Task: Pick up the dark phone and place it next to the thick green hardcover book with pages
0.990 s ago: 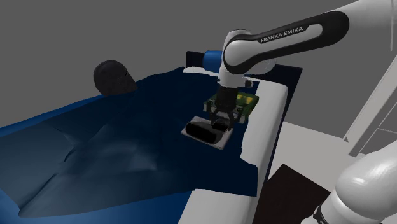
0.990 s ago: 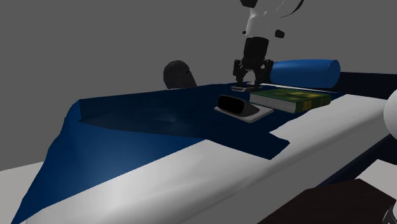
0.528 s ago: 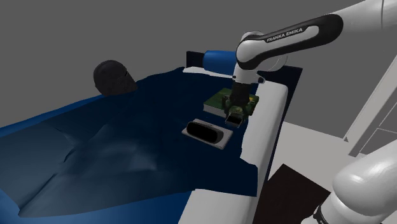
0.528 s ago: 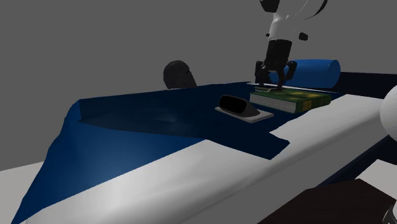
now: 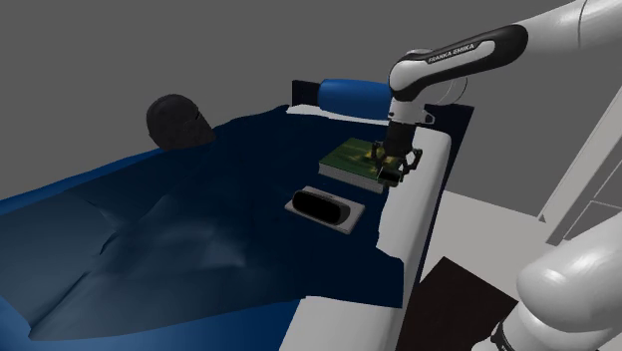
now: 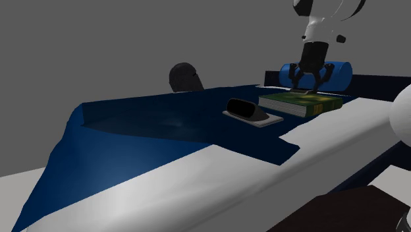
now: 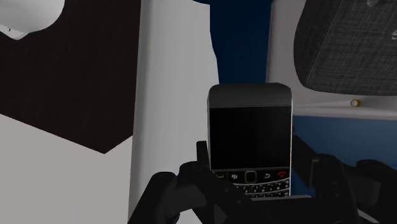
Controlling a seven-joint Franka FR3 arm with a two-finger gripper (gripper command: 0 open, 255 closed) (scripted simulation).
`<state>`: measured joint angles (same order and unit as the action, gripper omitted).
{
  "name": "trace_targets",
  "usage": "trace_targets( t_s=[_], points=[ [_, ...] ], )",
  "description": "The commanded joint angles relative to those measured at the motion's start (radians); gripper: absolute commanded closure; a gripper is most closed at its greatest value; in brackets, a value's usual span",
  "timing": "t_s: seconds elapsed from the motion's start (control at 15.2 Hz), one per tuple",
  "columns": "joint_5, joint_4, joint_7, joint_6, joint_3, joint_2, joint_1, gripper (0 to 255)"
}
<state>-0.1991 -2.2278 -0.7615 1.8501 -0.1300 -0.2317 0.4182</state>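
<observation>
The dark phone [image 7: 250,130] is in the gripper [image 7: 252,156]. In the wrist view it sits in the lower middle of the frame, showing a black screen, a silver top band and a small keypad. One key carries a red mark, but no lettering on the phone can be read. The black fingers [image 7: 203,154] are closed partway, pressing the phone's two long sides, with its upper end sticking out past them.

The only legible writing is "FRANKA EMIKA", on the white arm [image 5: 454,58] at the upper right of the shoulder view.

In that view the gripper [image 5: 393,167] hangs right of centre, over the right end of the green book [image 5: 351,157], where the book meets the white strip of bedding [image 5: 414,199]. In the second exterior view the gripper [image 6: 309,78] is at the upper right, just above the book [image 6: 300,103].

Below and left of the book in the shoulder view, a dark oblong object [image 5: 317,204] lies on a pale grey base [image 5: 346,216].

All of this rests on a bed under a dark blue blanket [image 5: 179,229]. A blue bolster [image 5: 351,97] lies behind the book, and a dark rounded shape [image 5: 177,122] sits at the upper left. The walls behind are plain grey.
</observation>
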Motion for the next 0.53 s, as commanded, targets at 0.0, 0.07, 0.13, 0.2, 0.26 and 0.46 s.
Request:
trace_targets(
  t_s=[0.0, 0.07, 0.13, 0.2, 0.26, 0.46],
  points=[
    [0.018, 0.032, 0.042, -0.014, 0.029, 0.025, 0.023, 255],
    [0.026, 0.047, 0.063, -0.018, 0.042, 0.039, 0.033, 255],
    [0.034, 0.062, 0.083, -0.023, 0.056, 0.053, 0.044, 255],
    [0.041, 0.079, 0.104, -0.027, 0.069, 0.069, 0.055, 255],
    [0.048, 0.097, 0.124, -0.032, 0.082, 0.085, 0.065, 255],
    [0.067, 0.158, 0.183, -0.048, 0.118, 0.138, 0.097, 255]
  ],
)
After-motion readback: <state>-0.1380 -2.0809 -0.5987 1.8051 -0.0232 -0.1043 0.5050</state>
